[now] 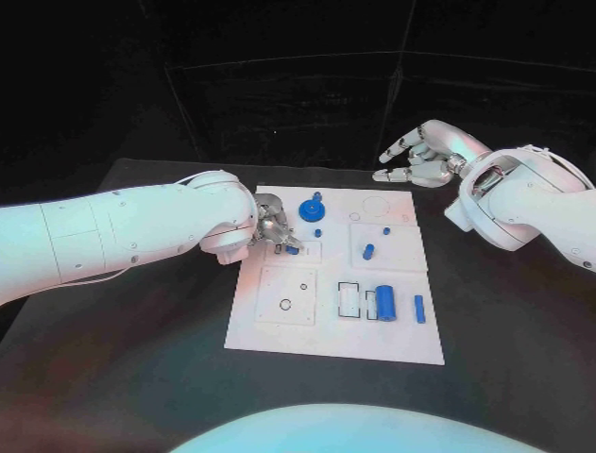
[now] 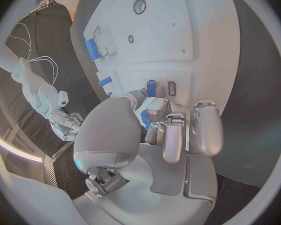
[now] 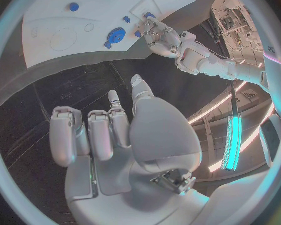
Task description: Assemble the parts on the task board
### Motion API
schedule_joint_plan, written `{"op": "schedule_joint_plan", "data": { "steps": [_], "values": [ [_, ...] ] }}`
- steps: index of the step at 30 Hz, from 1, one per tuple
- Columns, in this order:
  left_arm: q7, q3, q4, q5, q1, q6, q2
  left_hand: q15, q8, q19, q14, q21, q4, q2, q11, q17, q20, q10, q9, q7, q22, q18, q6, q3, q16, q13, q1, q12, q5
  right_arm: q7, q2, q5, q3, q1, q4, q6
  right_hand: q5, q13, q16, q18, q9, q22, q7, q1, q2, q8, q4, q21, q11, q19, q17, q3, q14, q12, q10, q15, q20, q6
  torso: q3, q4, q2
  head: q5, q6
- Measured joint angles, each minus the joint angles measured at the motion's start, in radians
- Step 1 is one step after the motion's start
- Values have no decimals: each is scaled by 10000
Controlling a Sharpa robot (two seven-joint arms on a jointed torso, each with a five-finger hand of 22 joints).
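In the head view, the silver many-fingered left hand (image 1: 273,231) is seen at the left edge of the white rectangular task board (image 1: 287,332), its fingers closed around a small blue peg-like part (image 1: 292,249) close to a small square recess. The other parts lie on the board: a round blue knob-shaped part (image 1: 312,209) just beside the hand, a short blue pin (image 1: 368,251) near the middle, and a thick blue cylinder (image 1: 386,302) with a thin blue bar (image 1: 419,309) toward the near edge. The silver right hand (image 1: 417,157) is held above the black table (image 1: 134,377) beyond the far edge of the board, its fingers apart and nothing in them.

In the left wrist view, the left hand (image 2: 172,135) is seen with the small blue part (image 2: 143,119) pinched between its fingers, above the board surface. It is judged that the part may be tilted when pressed down, so that it jams at the recess edge or slips out of the pinch. The round knob could also be knocked by the fingers, since it stands so close.

In the right wrist view, the right hand (image 3: 109,135) is seen loosely spread and empty over the table, well apart from the board.

No brand, label or readable writing can be made out on the task's things in any view.
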Motion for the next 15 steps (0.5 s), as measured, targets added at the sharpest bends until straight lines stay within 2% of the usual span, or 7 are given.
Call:
{"op": "schedule_joint_plan", "data": {
  "steps": [3, 8, 15],
  "values": [
    [-12, 3, -33, -13, 6, 50, 29, 0, 70, 0, 0, 0, 32, -63, 0, 0, 0, 0, 16, -38, 10, -1, 39, 50, 0, 0, -63, 0, -26, 1, 0, 0, 0, 0, 1, 0, 0, 0, 0, -1, 0, 0, 0, 44, 44, 0, 0, 0, 0, 0, 0, 0, 0, 0, 0, 0, 0, 0, 0, 0, 0, 1, -7],
    [-26, 5, -119, -31, 11, 138, 93, 0, 76, 0, 0, 0, -314, -116, -55, 0, 0, 56, 76, -92, 9, 0, 124, 399, 0, 10, -405, 10, -30, 2, 0, 1, 0, 0, 4, -1, 0, 1, 0, 0, 0, 0, 0, 54, 54, 0, 0, 0, 0, 0, 0, 0, 0, 0, 0, 0, 0, 0, 2, 0, 0, -12, -23],
    [-58, 6, -320, -47, 16, 284, 255, 0, 152, 35, 0, 0, -532, -120, -97, 0, -35, 98, 98, -166, 54, 0, 210, 617, 0, 79, -779, 119, -41, 2, -1, 2, 0, 0, 13, -2, 0, 0, -35, 0, 0, 0, 0, 54, 54, 0, 0, 0, 0, 0, -1, 0, 0, 0, 0, 0, 0, 0, 6, -6, 0, -24, -29]
  ]
}}
